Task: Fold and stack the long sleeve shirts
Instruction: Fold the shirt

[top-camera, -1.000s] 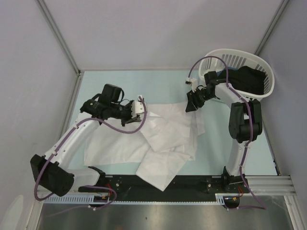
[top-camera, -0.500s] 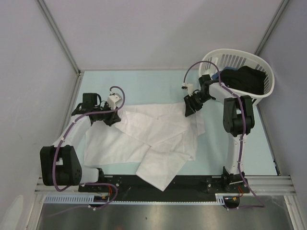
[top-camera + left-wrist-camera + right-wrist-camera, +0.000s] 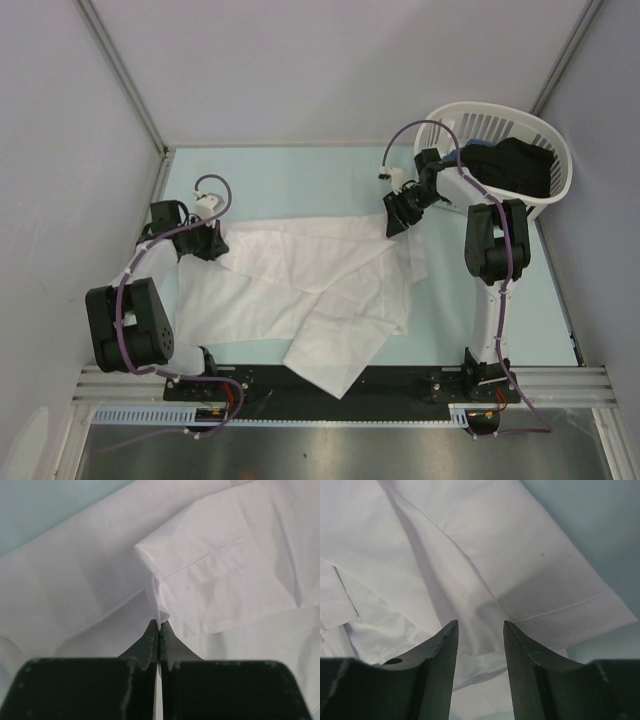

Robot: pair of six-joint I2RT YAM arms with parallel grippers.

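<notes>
The long sleeve shirt (image 3: 300,290), plain white, lies rumpled across the middle of the desk (image 3: 300,180), with one flap trailing toward 6 o'clock. The left hand (image 3: 212,243) is pinched together on a thin cloth edge at the shirt's 10 o'clock corner. The right hand (image 3: 398,218) has its jaws apart, low over the 2 o'clock corner, gripping nothing. The step looks like spreading the shirt flat before any fold. The next move probably calls for the right hand to close on its corner so both can draw the cloth taut. A white basket (image 3: 560,165) holding dark cloth (image 3: 515,165) stands at the desk's 2 o'clock.
</notes>
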